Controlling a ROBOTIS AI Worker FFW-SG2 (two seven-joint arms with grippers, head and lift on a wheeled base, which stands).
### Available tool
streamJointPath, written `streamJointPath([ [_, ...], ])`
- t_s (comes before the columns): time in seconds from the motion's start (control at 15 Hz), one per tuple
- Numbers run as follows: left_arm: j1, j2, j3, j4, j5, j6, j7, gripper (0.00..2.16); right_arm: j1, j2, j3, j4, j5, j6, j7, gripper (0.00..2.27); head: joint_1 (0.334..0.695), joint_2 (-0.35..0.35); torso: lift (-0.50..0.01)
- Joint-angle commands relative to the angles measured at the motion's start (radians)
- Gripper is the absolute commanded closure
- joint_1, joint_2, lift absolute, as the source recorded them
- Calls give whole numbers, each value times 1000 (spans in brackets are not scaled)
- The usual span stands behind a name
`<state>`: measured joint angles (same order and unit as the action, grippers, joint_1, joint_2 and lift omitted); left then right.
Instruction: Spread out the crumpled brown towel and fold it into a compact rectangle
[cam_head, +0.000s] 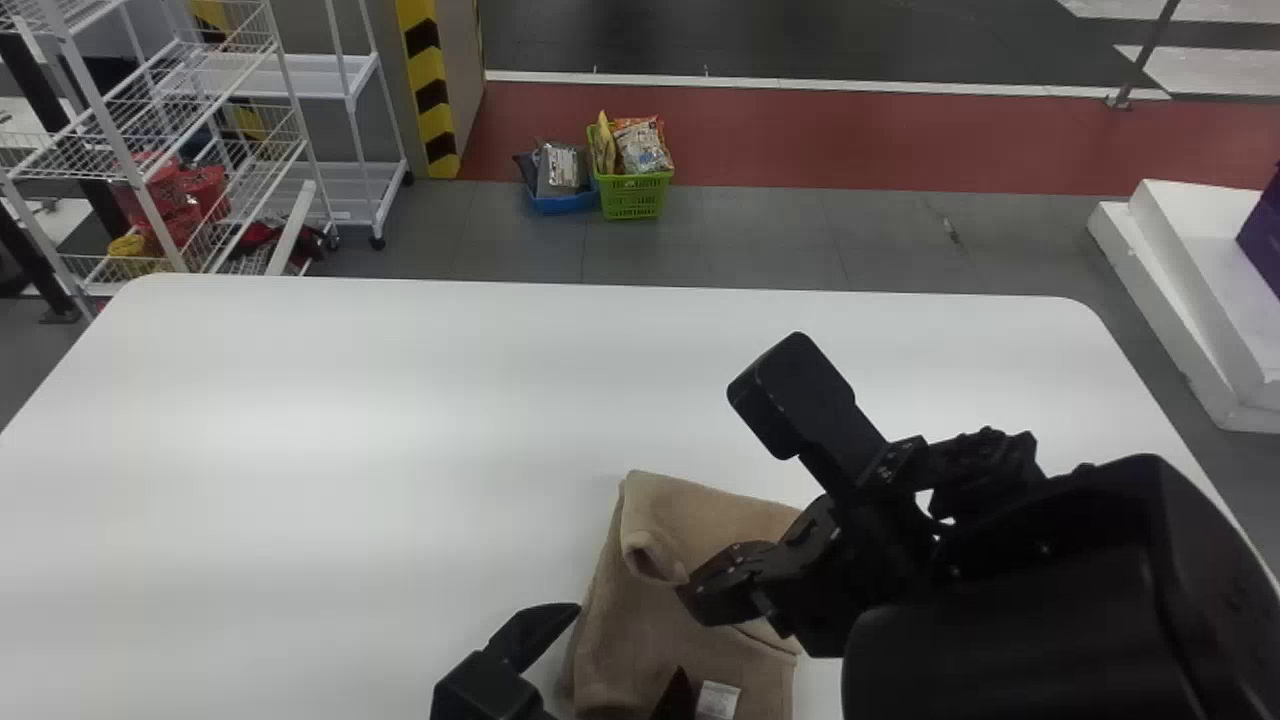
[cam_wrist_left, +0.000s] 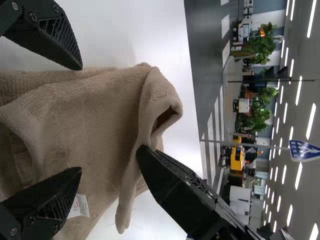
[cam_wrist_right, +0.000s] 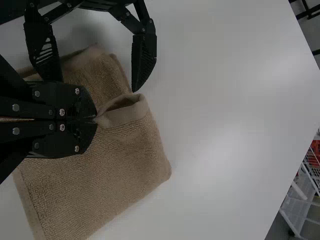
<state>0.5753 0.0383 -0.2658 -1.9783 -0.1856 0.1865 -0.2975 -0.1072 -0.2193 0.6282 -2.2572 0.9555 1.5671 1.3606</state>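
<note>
White table (cam_head: 300, 450) underlies the job: the right gripper (cam_wrist_right: 95, 120) pinches a fold, pads together; at its seven o'clock, the left gripper (cam_wrist_left: 80, 119) gapes wide, empty. The towel (cam_head: 640, 650) lies toward the table's six o'clock. Best keep that fold low and square its corners before releasing.

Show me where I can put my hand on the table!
The table is bare left of the towel, out to its left and far edges. It's crowded at the towel, where the left gripper hangs open and the right gripper pinches cloth, and under the right arm.
</note>
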Motion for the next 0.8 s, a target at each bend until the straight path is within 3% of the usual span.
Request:
streamJointPath([
  [0.0,-3,0,-4,7,-9,3,3,100,6,-3,-7,-9,-1,5,6,1268,695,-36,-127],
  [0.27,-5,0,-13,10,-34,9,20,100,12,-9,-25,-32,-14,5,6,1268,695,-45,-127],
  [0.4,-5,6,-46,21,-107,-15,95,87,20,-12,-30,-33,-15,5,6,1268,695,-46,-127],
  [0.73,-5,17,-56,24,-109,-49,118,83,38,-15,-38,-47,-27,5,6,1268,695,-53,-127],
])
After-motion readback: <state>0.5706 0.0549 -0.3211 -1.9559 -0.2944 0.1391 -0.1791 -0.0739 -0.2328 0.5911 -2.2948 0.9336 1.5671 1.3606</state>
